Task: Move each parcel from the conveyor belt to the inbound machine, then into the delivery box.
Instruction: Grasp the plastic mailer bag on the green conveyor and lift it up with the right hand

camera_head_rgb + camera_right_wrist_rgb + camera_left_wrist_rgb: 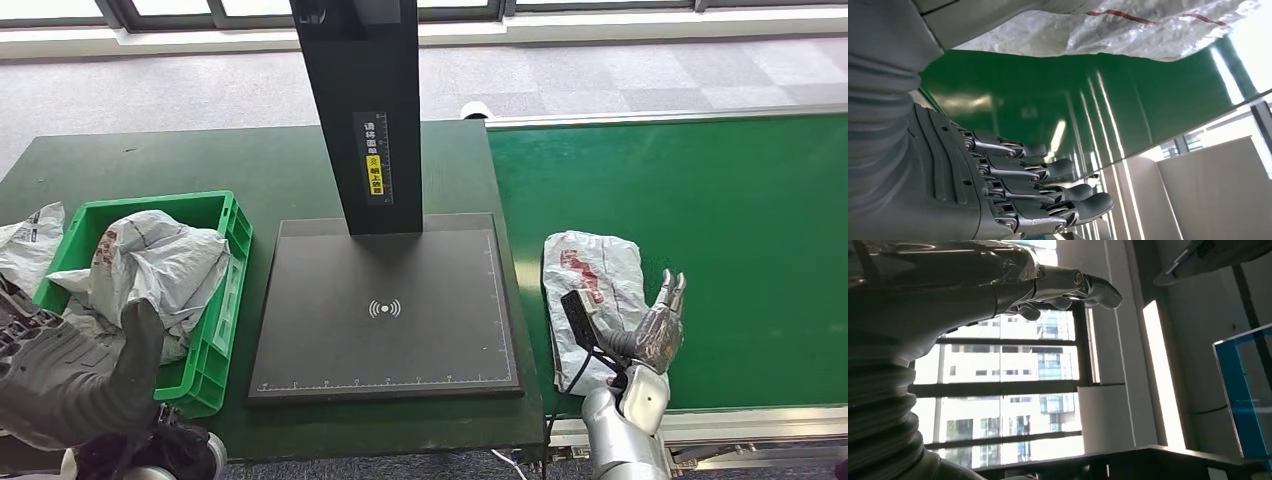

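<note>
We are reaching our spread, empty right hand (655,330) toward the parcel (590,290) lying on the belt (700,230) at its nine o'clock; we should be gripping mid-bag.

The head view looks forward and steeply down from high up onto the dark green table (200,160) and the bright green conveyor belt (700,220). The right wrist view sits close behind its hand, low over that same belt (1048,95). The left wrist view faces up toward the tall glass windows (1013,380)
</note>
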Controlling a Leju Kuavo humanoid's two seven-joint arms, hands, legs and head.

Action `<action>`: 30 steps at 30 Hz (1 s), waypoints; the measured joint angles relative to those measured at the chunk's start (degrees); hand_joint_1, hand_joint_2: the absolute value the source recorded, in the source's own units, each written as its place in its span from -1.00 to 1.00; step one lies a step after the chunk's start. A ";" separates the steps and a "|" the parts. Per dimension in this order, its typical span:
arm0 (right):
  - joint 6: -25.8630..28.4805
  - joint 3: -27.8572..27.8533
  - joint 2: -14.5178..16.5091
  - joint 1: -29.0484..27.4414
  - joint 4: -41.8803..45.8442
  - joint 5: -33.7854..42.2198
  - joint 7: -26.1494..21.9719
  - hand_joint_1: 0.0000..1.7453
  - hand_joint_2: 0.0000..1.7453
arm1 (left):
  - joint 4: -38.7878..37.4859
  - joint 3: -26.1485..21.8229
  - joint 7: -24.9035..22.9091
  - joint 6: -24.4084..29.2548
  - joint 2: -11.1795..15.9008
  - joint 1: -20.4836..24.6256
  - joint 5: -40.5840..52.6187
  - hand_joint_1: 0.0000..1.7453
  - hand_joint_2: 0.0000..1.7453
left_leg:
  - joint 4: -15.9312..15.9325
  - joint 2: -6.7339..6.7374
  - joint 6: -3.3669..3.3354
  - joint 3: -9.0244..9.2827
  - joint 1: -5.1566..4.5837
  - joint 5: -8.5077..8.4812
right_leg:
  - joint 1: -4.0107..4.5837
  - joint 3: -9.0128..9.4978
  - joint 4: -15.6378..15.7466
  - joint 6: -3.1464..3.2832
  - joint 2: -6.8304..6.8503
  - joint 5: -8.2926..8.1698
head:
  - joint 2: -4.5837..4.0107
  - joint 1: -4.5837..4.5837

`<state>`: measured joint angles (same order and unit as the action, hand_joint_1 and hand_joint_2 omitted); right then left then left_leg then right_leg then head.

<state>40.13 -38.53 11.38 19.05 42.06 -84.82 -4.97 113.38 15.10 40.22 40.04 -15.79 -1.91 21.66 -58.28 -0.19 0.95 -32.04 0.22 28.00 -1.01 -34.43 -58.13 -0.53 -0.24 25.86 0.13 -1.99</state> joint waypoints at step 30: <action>-15.04 1.87 -5.35 6.96 -21.28 -3.79 12.52 0.81 1.00 | -0.50 4.77 -0.01 0.00 5.80 -0.91 -5.83 -1.00 1.00 | -0.02 0.04 -0.01 0.28 0.00 -0.01 | -0.02 0.28 0.01 -0.01 -0.01 -0.01 | 0.00 0.00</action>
<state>25.09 -36.66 6.03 26.01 20.79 -88.61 7.56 112.89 19.87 40.22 40.04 -9.99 -2.82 15.82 -58.31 -0.15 0.94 -31.76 0.22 28.00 -1.03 -34.14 -58.12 -0.53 -0.25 25.85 0.13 -1.99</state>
